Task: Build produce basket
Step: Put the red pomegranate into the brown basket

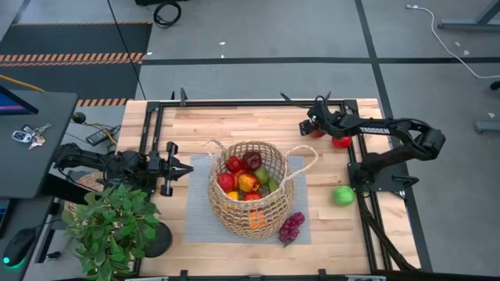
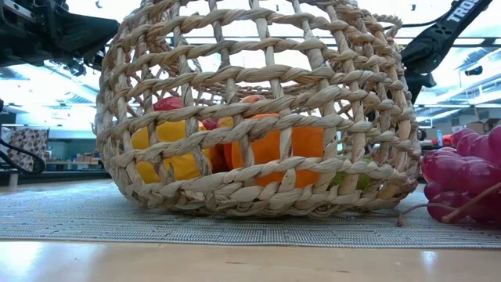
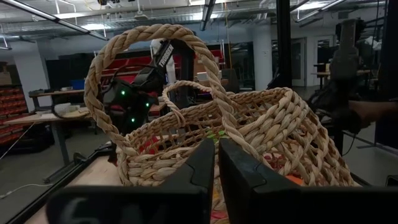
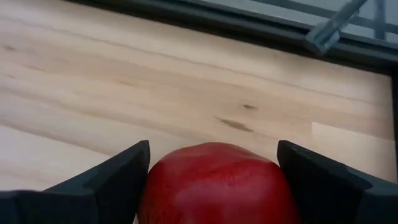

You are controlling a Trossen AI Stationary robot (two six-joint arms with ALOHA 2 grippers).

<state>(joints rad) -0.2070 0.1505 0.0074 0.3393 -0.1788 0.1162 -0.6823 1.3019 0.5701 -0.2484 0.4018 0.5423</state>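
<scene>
Near edge, lower right of centre in the high view: the grapes [image 1: 291,227] are lying on the grey mat [image 1: 197,211], just beside the basket [image 1: 251,209] and outside it. In the low view the grapes [image 2: 463,175] are showing at the right edge, again outside the weave.

Centre: the basket is sitting on the mat, leaning toward the near edge, and already holding most of the produce; red apples [image 1: 233,165], an orange piece and a green piece are showing at its mouth. Through the weave in the low view, a yellow fruit [image 2: 166,153] and an orange one [image 2: 288,147] are resting on the bottom.

Left of centre: the left gripper [image 1: 184,169] is waiting beside the mat, pointing at the basket; its fingers [image 3: 202,167] are lying nearly together with only a slit between them, holding nothing.

Right: a green apple [image 1: 342,195] is sitting alone on the table [image 1: 234,125], well apart from the basket.

Upper right, farthest: the right gripper [image 1: 310,128] is reaching along the far edge. In the right wrist view its spread fingers are flanking a red apple [image 4: 217,183], already gripping it. A second red fruit [image 1: 341,142] is lying near, under the arm.

Judgement: the task is well advanced; four pieces appear to be left outside, and the far red apple is the step in hand.
</scene>
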